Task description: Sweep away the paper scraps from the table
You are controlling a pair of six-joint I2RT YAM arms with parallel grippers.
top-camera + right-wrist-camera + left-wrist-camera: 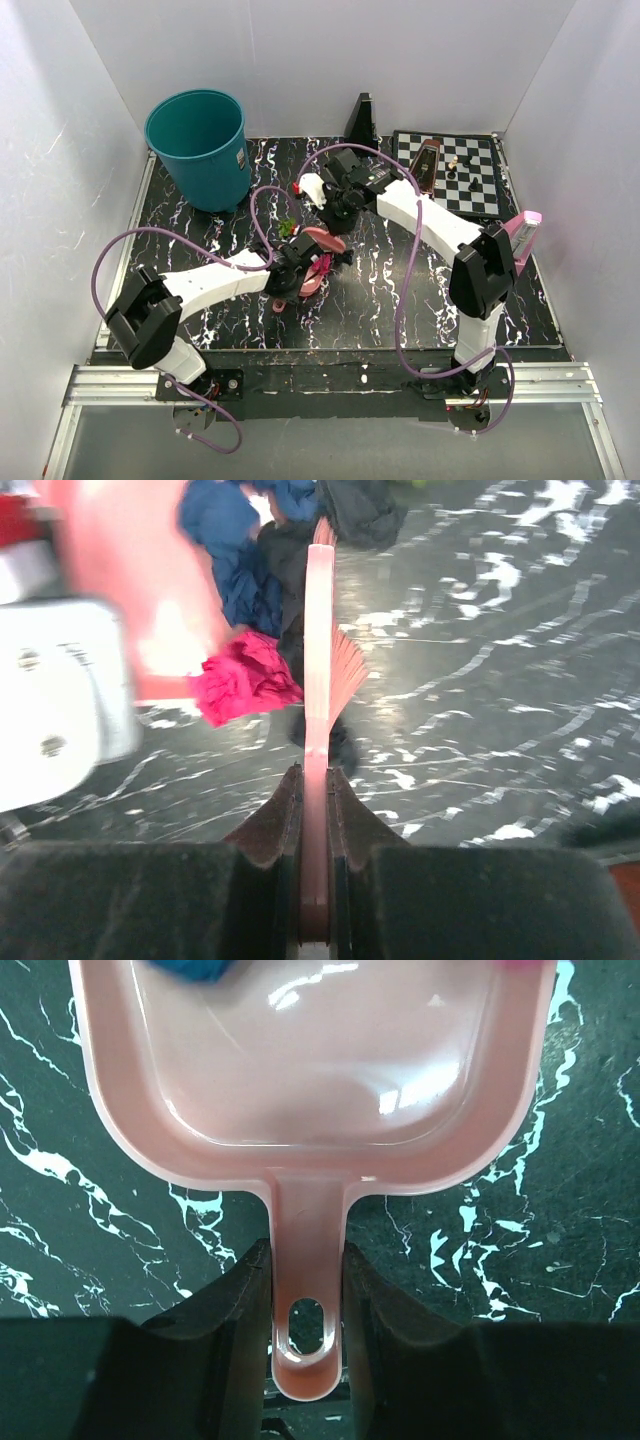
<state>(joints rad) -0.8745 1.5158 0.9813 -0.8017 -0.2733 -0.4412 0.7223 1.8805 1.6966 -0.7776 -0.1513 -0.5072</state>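
Observation:
My left gripper [298,268] [308,1295] is shut on the handle of a pink dustpan [312,280] [300,1070] at the middle of the black marbled table [400,300]. My right gripper [336,205] [315,790] is shut on the thin handle of a pink brush [322,239] [318,650], whose bristles reach down beside the pan. A magenta scrap [245,675] [322,265] and a dark blue scrap [235,550] [195,968] lie at the pan's mouth. A green scrap lies loose nearby.
A teal bin [200,145] stands at the back left. A chessboard [470,185] with small pieces lies at the back right, with a brown object [428,165] on it and a black wedge [362,120] beside it. A pink object [522,235] leans at the right wall.

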